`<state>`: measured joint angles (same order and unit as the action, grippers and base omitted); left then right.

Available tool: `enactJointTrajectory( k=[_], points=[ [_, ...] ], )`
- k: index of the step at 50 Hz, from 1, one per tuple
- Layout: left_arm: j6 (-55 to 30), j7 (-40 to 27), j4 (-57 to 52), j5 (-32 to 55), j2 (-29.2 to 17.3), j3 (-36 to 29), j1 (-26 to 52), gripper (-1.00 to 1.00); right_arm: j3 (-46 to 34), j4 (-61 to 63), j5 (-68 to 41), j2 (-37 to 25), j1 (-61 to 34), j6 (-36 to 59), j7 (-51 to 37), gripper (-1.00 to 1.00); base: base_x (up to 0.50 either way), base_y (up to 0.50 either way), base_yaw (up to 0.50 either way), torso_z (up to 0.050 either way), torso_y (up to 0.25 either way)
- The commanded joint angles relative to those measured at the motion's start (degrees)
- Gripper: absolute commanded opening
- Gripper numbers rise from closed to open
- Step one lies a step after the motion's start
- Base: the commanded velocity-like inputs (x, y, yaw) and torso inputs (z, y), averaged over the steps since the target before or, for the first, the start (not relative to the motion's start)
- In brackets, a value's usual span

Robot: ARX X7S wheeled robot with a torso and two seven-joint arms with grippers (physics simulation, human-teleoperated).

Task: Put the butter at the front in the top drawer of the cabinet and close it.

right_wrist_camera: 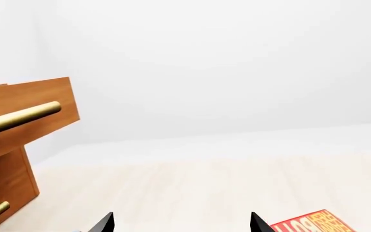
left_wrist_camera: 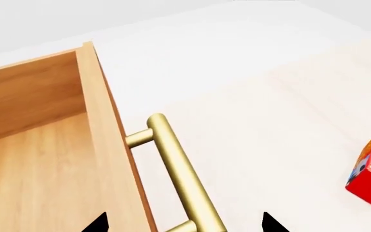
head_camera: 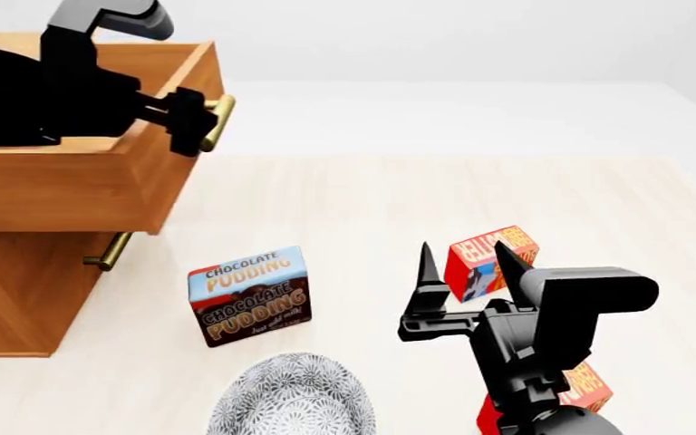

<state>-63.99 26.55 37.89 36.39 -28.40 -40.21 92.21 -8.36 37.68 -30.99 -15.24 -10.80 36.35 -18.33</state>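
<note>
The cabinet (head_camera: pixel 10 290) stands at the left with its top drawer (head_camera: pixel 106 195) pulled out and nothing showing inside it (left_wrist_camera: pixel 37 164). My left gripper (head_camera: pixel 197 120) is open, its fingers straddling the drawer's brass handle (left_wrist_camera: pixel 179 169) and front board without closing on them (left_wrist_camera: pixel 184 224). One butter carton (head_camera: pixel 489 261) stands right of centre, just behind my open right gripper (head_camera: pixel 467 263), which holds nothing. A second butter carton (head_camera: pixel 586 385) lies nearer to me, mostly hidden by the right arm. In the right wrist view a red carton edge (right_wrist_camera: pixel 311 223) shows beside the fingers (right_wrist_camera: pixel 258 223).
A Chocolate Pudding box (head_camera: pixel 249 294) stands on the floor between cabinet and butter. A grey patterned bowl (head_camera: pixel 290 399) sits at the near edge. The lower drawer is shut, its handle (head_camera: pixel 112 251) sticking out below the open one.
</note>
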Motion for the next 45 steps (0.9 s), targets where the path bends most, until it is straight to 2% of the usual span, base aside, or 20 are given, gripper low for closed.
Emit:
enactJointTrajectory(
  k=[1,45],
  points=[
    [0.78,1.03,0.67,1.42,1.60,0.57,0.23,1.00,-0.09,-0.32,-0.20,-0.21,-0.03,-0.38,-0.15,1.00,0.00,0.00,0.00,0.000,0.000],
    [2.29,3.34,1.88,1.52,5.89,-0.96,2.16,1.00,0.96,0.29,-1.80,-1.63,1.88,-2.43,-0.57,1.00,0.00,0.00,0.00,0.000,0.000]
  ],
)
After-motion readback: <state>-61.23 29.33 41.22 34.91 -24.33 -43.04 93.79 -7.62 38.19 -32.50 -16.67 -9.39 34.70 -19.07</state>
